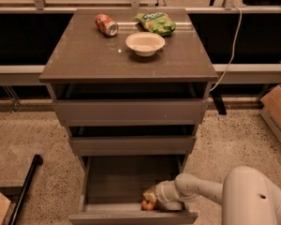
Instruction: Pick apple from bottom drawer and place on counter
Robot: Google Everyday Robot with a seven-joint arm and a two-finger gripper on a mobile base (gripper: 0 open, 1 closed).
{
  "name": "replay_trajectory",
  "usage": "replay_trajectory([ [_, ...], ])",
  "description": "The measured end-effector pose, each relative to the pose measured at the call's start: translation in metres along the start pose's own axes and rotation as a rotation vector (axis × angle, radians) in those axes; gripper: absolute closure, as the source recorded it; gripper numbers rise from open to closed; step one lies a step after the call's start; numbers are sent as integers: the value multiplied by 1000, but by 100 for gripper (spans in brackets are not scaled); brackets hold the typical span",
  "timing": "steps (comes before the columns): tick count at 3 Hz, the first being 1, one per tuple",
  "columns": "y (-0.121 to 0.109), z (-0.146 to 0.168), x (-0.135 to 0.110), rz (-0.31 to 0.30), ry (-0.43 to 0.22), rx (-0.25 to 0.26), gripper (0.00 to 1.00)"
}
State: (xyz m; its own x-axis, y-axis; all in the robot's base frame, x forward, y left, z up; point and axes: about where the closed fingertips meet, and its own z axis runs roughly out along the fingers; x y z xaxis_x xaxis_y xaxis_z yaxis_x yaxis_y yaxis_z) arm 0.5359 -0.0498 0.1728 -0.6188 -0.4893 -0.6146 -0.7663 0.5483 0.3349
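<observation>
The bottom drawer [112,179] is pulled open below the two other drawers. The apple [147,205], red, lies at the drawer's front right, just behind the front panel. My gripper [153,198] reaches into the drawer from the right on a white arm and sits right at the apple, partly covering it. I cannot tell whether it grips the apple. The counter [84,55] is the glossy grey-brown cabinet top above.
On the counter stand a white bowl [145,43], a red-orange soda can [106,25] on its side and a green chip bag [156,22]. A cardboard box [278,111] is at the right. A black pole [25,184] lies on the floor at the left. A cable [230,50] hangs down the right.
</observation>
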Motion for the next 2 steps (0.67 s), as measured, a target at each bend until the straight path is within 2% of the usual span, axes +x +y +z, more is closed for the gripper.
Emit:
replay_trajectory([
  [2, 3, 3, 1, 0, 2, -7, 12],
])
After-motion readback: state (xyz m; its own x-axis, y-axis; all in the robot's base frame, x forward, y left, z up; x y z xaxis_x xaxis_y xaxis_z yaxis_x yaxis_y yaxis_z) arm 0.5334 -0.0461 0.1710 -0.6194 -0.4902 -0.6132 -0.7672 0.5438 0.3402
